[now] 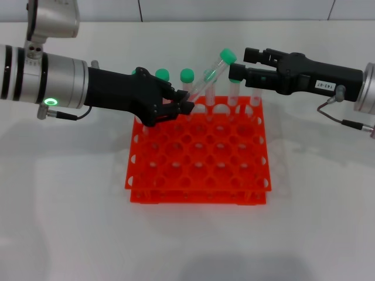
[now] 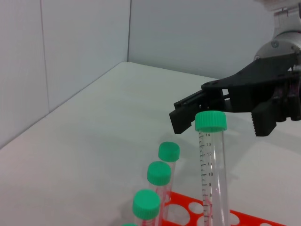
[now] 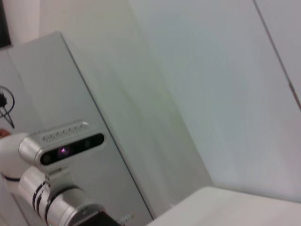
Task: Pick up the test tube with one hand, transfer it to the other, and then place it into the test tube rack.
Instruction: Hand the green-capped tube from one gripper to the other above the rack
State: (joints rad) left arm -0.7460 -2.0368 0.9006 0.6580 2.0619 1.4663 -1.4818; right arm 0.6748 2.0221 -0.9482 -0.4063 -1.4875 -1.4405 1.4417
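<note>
Overhead, the left gripper clamps the lower end of the test tube — a slim clear tube with printed graduations and a green screw cap — tilted above the back of the orange-red test tube rack. Beside the cap, the right gripper — white-labelled — waits with jaws apart.
</note>
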